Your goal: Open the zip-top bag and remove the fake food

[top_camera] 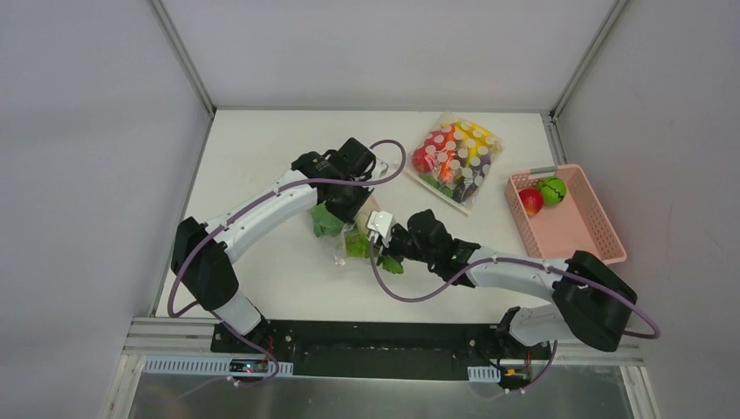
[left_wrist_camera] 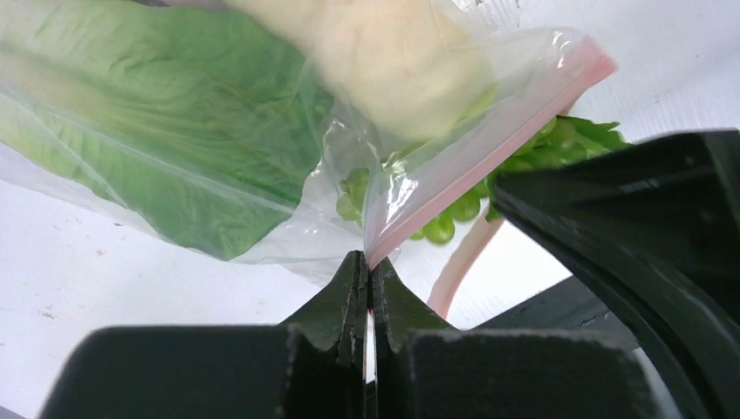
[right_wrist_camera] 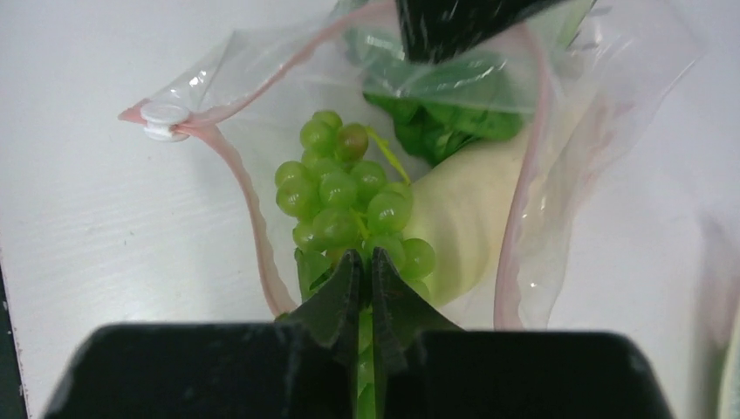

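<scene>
One zip-top bag [left_wrist_camera: 410, 188] is in the middle of the white table [top_camera: 262, 140], between the two arms. The left gripper [left_wrist_camera: 367, 262] is pinched shut on its pink zip edge. The right gripper [right_wrist_camera: 366, 262] is shut but empty, over one bunch of green grapes [right_wrist_camera: 336, 196] at the bag's open mouth. One white radish [right_wrist_camera: 462, 218] and green lettuce [left_wrist_camera: 174, 113] sit inside. One pink basket [top_camera: 602, 223] holds two fruits: one red apple [top_camera: 531, 201] and one green ball [top_camera: 551, 189].
</scene>
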Controlling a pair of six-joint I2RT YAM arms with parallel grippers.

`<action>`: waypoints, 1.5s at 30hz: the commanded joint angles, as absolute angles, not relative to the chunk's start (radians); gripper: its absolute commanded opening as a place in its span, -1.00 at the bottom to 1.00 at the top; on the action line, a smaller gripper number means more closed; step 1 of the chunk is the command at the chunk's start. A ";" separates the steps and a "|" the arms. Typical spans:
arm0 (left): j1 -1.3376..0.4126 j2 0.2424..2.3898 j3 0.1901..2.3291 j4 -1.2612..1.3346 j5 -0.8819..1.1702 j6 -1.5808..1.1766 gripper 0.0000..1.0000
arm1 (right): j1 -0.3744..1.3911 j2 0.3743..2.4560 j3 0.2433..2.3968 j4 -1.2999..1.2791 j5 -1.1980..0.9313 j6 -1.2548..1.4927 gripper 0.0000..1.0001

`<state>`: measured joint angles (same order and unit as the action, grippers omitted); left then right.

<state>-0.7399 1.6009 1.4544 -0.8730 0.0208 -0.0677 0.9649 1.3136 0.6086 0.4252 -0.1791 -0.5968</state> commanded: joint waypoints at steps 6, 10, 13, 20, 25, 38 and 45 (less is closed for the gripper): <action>-0.742 1.594 1.485 -0.886 0.038 -0.087 -1.00 | 0.951 1.389 0.687 0.381 -0.171 -0.501 -0.14; -0.742 1.591 1.485 -0.885 0.045 -0.086 -1.00 | 0.950 1.378 0.726 0.326 -0.222 -0.479 0.16; -0.742 1.589 1.486 -0.885 0.051 -0.087 -1.00 | 0.951 1.381 0.755 0.317 -0.222 -0.475 0.18; -0.742 1.585 1.485 -0.882 0.072 -0.086 -1.00 | 0.949 1.482 0.802 0.323 -0.168 -0.535 0.19; -0.742 1.581 1.483 -0.881 0.073 -0.086 -1.00 | 0.948 1.556 0.802 0.332 -0.175 -0.569 0.22; -0.741 1.592 1.486 -0.888 0.045 -0.099 -1.00 | 0.949 1.542 0.646 0.461 -0.157 -0.594 0.18; -0.734 1.586 1.485 -0.885 0.040 -0.104 -1.00 | 0.952 1.531 0.598 0.528 -0.149 -0.564 -0.03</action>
